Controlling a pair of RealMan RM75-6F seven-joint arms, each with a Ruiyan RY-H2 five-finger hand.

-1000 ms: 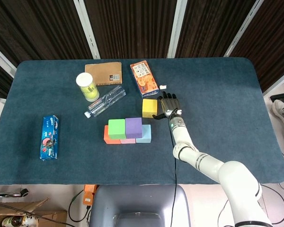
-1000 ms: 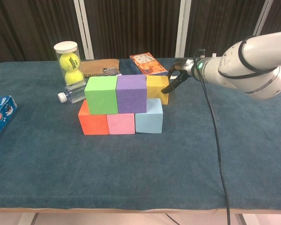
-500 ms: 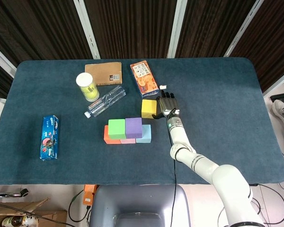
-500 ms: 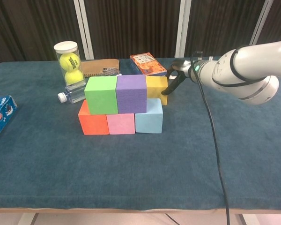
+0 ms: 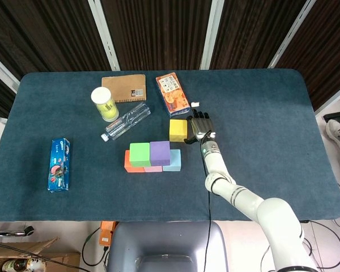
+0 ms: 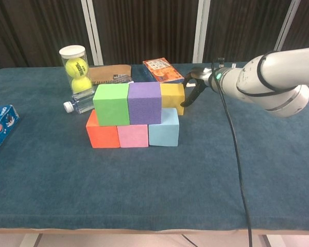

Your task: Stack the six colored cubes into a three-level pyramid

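Note:
Orange [image 5: 127, 161] [image 6: 102, 135], pink [image 5: 153, 168] [image 6: 133, 136] and light blue [image 5: 174, 161] [image 6: 164, 131] cubes form a row on the table. On top of them sit a green cube [image 5: 139, 154] [image 6: 111, 104] and a purple cube [image 5: 160, 152] [image 6: 144, 102]. A yellow cube [image 5: 178, 130] [image 6: 171, 95] stands on the table just behind the light blue one. My right hand [image 5: 200, 126] [image 6: 195, 85] lies against the yellow cube's right side, fingers spread, thumb at its near right corner. My left hand shows in neither view.
A tennis ball can [image 5: 105, 103] [image 6: 76, 69], a lying plastic bottle [image 5: 126, 120] and a brown notebook [image 5: 124, 88] sit behind the stack to the left. An orange box [image 5: 172, 94] [image 6: 162, 70] lies behind the yellow cube. A blue packet [image 5: 59, 164] [image 6: 0, 123] lies far left.
My right hand has stayed at the yellow cube's right side, and the cube has barely moved. The stacked cubes have not moved.

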